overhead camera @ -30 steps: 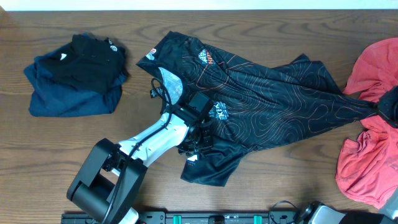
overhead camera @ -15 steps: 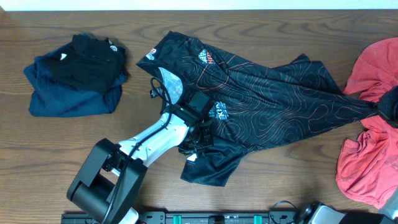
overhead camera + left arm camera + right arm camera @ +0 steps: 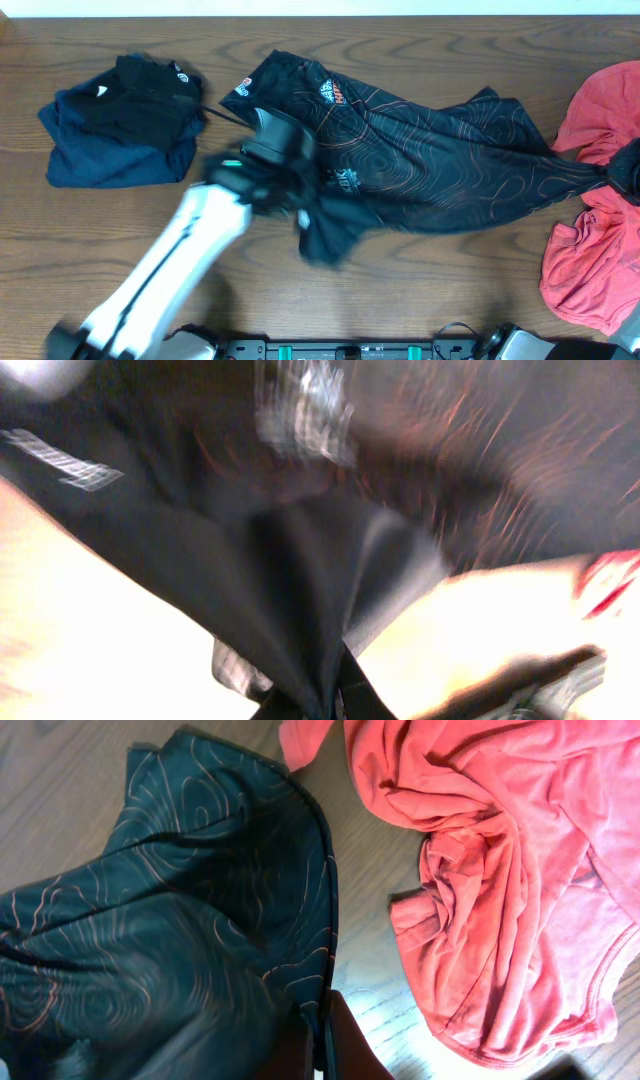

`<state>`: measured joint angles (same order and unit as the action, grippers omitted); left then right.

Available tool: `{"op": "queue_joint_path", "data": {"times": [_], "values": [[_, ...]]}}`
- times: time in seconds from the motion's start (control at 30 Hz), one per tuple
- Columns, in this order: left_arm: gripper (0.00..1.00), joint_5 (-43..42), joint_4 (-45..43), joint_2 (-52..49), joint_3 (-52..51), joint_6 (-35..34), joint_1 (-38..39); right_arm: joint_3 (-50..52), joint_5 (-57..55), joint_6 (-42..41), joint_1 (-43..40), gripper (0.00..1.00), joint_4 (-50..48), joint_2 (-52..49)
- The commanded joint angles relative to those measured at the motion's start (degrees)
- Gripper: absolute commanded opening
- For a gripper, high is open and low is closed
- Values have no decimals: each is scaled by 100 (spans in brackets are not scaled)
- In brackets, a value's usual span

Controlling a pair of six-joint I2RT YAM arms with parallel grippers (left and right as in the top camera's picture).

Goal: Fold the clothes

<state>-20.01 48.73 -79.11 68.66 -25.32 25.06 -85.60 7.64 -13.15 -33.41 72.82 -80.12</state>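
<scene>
Brown wooden table point(image 3: 420, 290): the left gripper point(image 3: 325, 698), now clamped shut on the black jersey point(image 3: 440, 160) at mid-table, has lifted its near hem off the table (right gripper point(image 3: 325, 1038) pinches the right-edge end), likely beginning a fold.

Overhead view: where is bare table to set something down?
Bare table: in front of the black jersey, between left arm and coral-red garment; also in front of the dark pile. Centre and right edge are crowded.
</scene>
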Motion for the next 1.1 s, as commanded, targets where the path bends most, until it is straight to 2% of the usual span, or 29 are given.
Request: {"op": "queue_joint_path", "data": {"times": [0.0,0.27,0.47,0.63,0.83,1.07], "values": [[6,365,195,649,496,474,-778,-131,-74,149,-35,1,-17,35],[6,358,223,1473,1578,474,-2247,-496,201,251,-35,1,44,42],[6,365,103,1875,2472,693,-2643,-1434,334,254,-35,1,199,52],[6,645,-168,1963,2634,774,-2704,-2149,337,254,-33,1,210,52],[6,732,-251,1405,2634,748,-2702,-2267,358,321,-15,1,160,-39],[6,-597,483,356,2632,748,-2667,-2264,352,404,210,1,341,-407]]}}
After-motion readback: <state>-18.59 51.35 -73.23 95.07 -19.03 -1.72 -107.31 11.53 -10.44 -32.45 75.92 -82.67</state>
